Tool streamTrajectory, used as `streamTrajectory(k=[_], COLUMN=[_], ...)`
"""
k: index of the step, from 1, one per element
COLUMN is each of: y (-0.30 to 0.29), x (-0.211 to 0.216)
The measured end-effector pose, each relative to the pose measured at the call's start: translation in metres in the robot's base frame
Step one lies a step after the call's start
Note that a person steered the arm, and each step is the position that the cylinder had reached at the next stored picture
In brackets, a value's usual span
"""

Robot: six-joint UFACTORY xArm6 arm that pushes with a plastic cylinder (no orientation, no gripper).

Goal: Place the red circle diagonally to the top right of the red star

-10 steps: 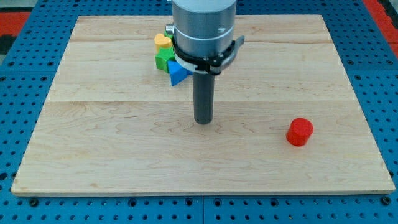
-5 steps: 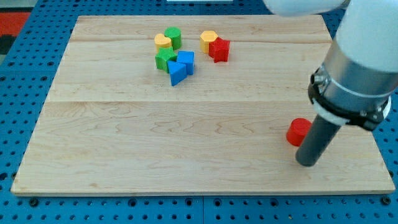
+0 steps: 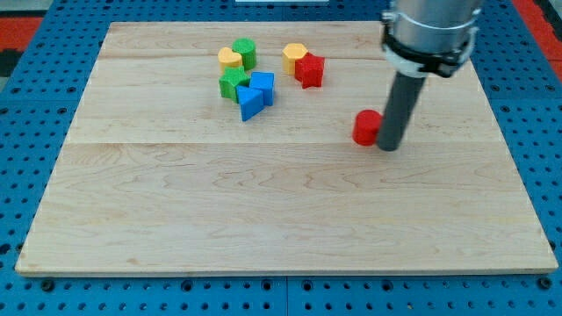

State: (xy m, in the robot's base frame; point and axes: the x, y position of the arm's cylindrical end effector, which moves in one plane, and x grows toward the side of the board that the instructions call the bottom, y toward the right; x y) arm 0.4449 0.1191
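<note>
The wooden bench [image 3: 281, 211] fills most of the frame, and its lower half carries nothing. The arm's grey body comes down from the upper right of the frame and ends in the dark rod; there is no hand on this rig, so nothing opens or closes, only my tip [image 3: 387, 147] set down on the bench.

My tip stands just to the right of the red circle [image 3: 367, 127], touching or nearly touching its right side, at centre right of the frame. That placement looks chosen to shove the block leftward and upward toward its goal. The red circle is a short round cylinder standing on its flat end, axis upright, so it has no heading to speak of and should slide the same whichever side is pushed.

The red star [image 3: 310, 69] lies at upper centre, touching the yellow block [image 3: 294, 57] on its upper left. The red circle is now below and right of it, so I judge it must go up, past the star's level.

Further left cluster the green cylinder [image 3: 244, 53], yellow heart [image 3: 230, 60], green star [image 3: 233, 83], blue cube [image 3: 262, 86] and blue triangle [image 3: 249, 104].
</note>
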Motion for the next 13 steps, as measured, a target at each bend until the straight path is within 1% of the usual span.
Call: streamTrajectory(k=[2, 4, 5, 7, 8, 10, 11, 13], y=[-0.067, -0.068, -0.068, -0.037, -0.036, 0.001, 0.01, 0.022], x=[-0.05, -0.11, -0.129, -0.134, -0.132, -0.15, -0.163, -0.153])
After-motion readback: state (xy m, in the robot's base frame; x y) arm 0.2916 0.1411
